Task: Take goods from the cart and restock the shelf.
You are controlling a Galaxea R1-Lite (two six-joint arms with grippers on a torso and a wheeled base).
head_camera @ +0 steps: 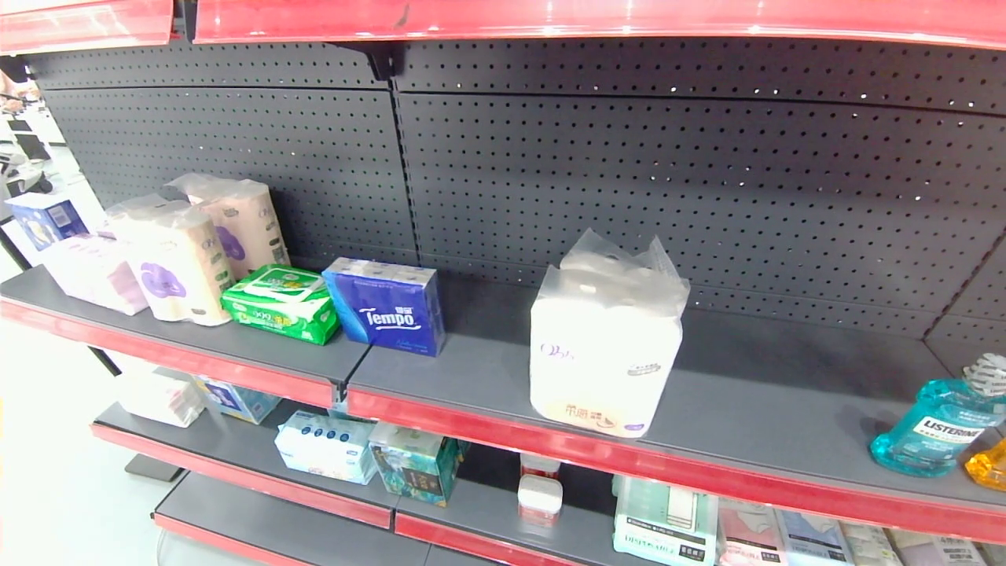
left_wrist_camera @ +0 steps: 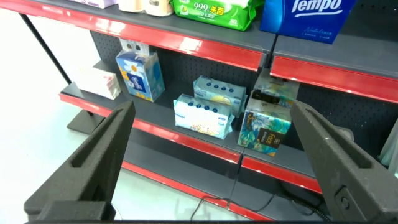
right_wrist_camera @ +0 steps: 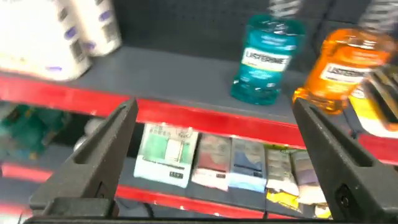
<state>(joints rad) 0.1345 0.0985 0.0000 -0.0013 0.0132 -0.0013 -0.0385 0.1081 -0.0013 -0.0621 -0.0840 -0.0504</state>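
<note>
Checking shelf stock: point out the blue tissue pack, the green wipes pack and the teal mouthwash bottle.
blue tissue pack (head_camera: 389, 316), head view, front face.
green wipes pack (head_camera: 280, 305), head view, wrapper middle.
teal mouthwash bottle (head_camera: 941, 431), head view, label.

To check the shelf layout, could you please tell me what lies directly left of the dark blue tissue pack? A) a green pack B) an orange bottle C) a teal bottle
A: the green pack lies right beside the dark blue tissue pack, on its left.
</note>
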